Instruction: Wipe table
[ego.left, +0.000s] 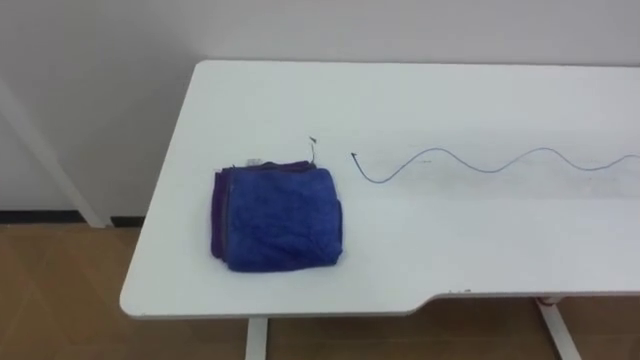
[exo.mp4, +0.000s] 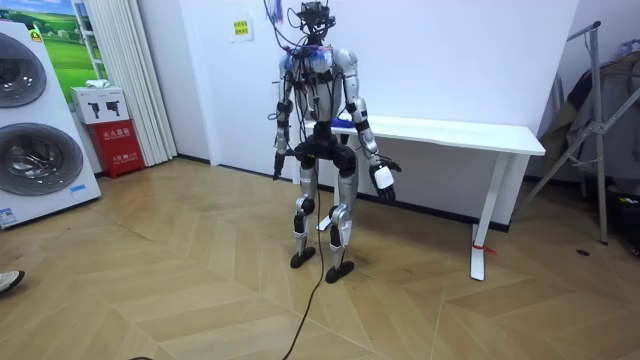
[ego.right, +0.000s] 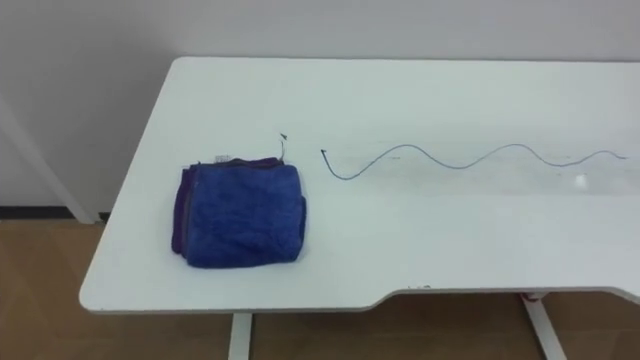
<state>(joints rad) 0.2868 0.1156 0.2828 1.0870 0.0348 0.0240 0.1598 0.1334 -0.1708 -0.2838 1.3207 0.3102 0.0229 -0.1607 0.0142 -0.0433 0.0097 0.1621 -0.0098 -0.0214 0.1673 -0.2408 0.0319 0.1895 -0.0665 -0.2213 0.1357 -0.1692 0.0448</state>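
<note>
White table (ego.left: 450, 235): folded blue cloth (ego.left: 280, 218) lower left. Your right hand (exo.mp4: 383, 181) hangs loosely spread, left hand (exo.mp4: 277, 169) open too. A shallow pinch may unfold the cloth.

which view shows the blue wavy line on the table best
right eye view: the blue wavy line shows end to end. left eye view cuts it at the right edge. room view: table nearly edge-on, line too small to tell.

Robot standing at the counter end.
The robot stood upright on the wooden floor (exo.mp4: 150, 270), close to the white counter (exo.mp4: 470, 134) at its end on the room view's left, with left hand (exo.mp4: 277, 170) and right hand (exo.mp4: 383, 180) hanging low.
</note>
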